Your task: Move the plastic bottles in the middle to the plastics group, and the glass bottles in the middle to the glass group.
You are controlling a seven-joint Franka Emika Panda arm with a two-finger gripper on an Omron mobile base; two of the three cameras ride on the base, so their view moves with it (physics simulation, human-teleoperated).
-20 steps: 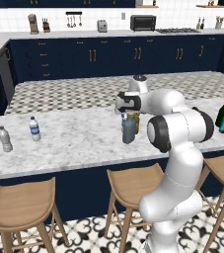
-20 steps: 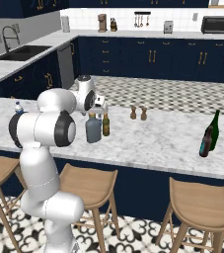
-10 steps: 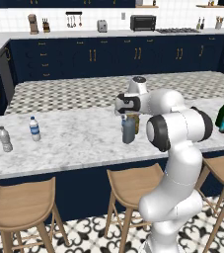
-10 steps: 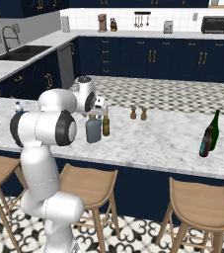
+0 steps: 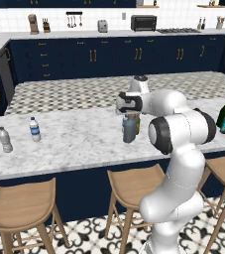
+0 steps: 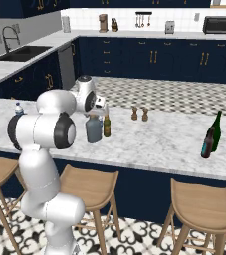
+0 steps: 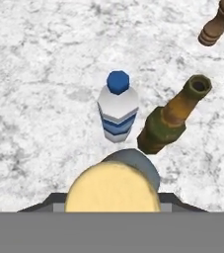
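My end effector [image 5: 129,110] has barely shifted over 1 second, gripping the squat grey-blue bottle [image 6: 94,128] mid-counter [image 5: 79,139] by its cap. That bottle's just been lifted slightly.

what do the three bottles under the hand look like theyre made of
Small clear water bottle with blue striped band and blue cap: looks like thin translucent plastic with faceted shoulders. Slim olive-brown long-necked bottle: looks like dark tinted glass, open at the mouth. Squat grey-blue bottle with tan cap: body looks like smooth matte glass, though that is uncertain; the cap could be cork or plastic.
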